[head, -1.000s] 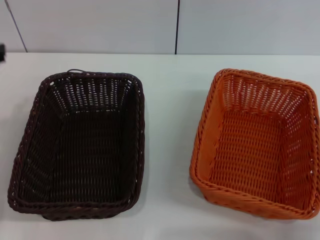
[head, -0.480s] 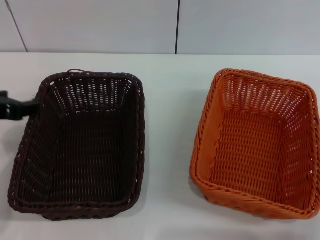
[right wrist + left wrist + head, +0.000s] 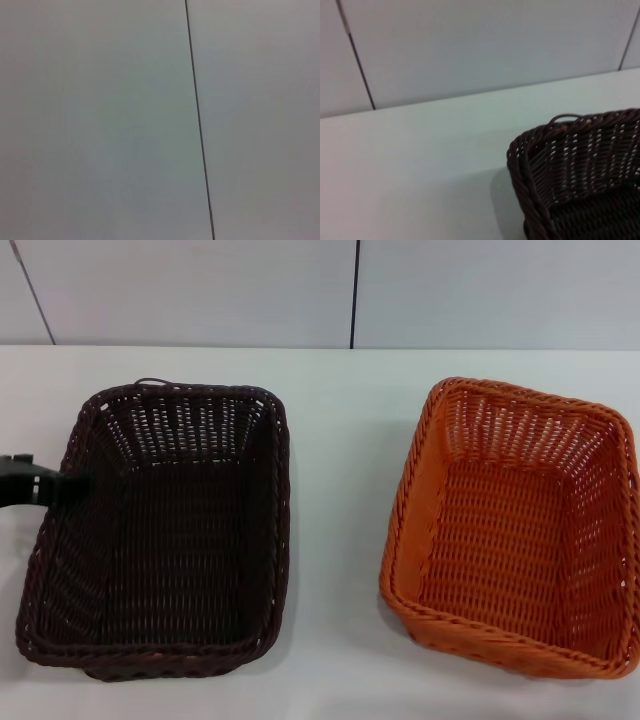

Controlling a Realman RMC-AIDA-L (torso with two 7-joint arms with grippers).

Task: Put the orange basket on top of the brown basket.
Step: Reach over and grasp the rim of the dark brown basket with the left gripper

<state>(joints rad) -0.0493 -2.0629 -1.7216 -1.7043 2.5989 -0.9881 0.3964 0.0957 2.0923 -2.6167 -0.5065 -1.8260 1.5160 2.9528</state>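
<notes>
The white table [image 3: 340, 400] carries two baskets well apart. The brown basket [image 3: 160, 530] sits at about nine o'clock from the middle of the table and the orange basket [image 3: 515, 525] at about three o'clock, both upright and empty, so the stacking is not yet begun.

The left end effector [image 3: 45, 488] reaches in from the nine o'clock edge, its dark tip at the brown basket's outer rim. I cannot tell whether it is wide, narrow or gripping anything. The right end effector is out of sight; its wrist camera faces only a wall panel.

Half a second ago the left end effector stood higher along that rim, nearer the far corner; it has slid toward six o'clock. Neither basket has moved.

The risk, as I judge it: pressing on that rim could shove or tip the brown basket, spoiling the landing spot for the orange one.
</notes>
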